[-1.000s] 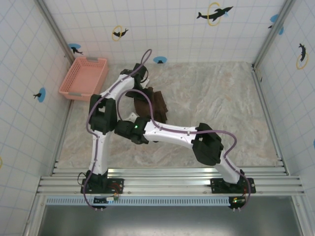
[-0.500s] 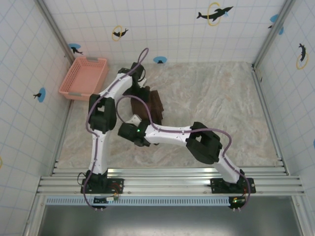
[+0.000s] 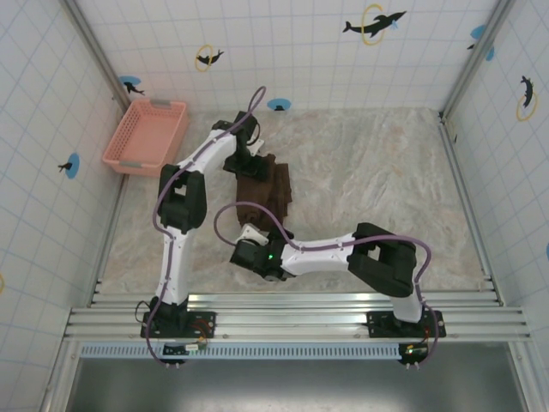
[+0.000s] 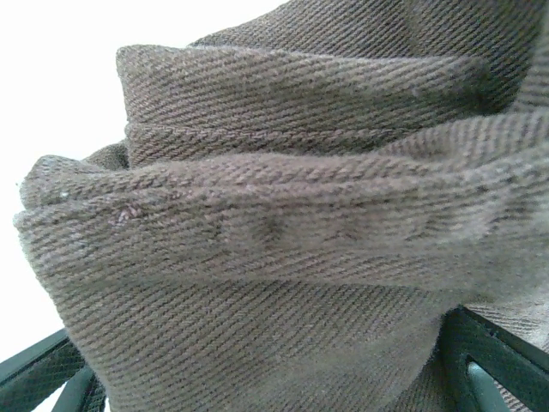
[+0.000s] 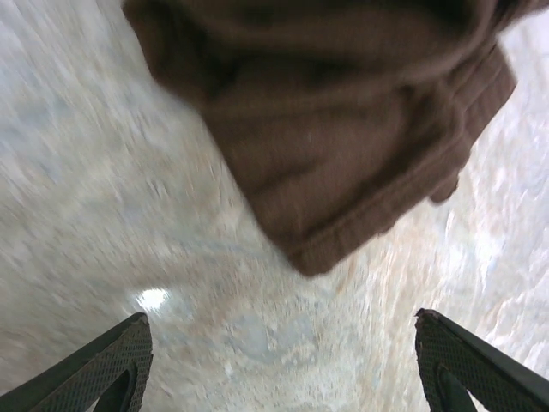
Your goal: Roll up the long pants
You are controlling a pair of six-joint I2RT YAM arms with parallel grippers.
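Top external view, centre: long pants (image 3: 270, 184) bunched on tabletop (image 3: 377, 172); left jaws apart astride the bundle, likely steadying it; right jaws apart, clear.

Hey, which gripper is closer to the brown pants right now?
Left. The left gripper is at the far edge of the long pants, fabric between its fingers. The right gripper hangs apart from their near edge, over the table.

The long pants (image 3: 269, 184) lie bundled on the marbled table (image 3: 386, 189), well apart from the pink basket (image 3: 146, 134).
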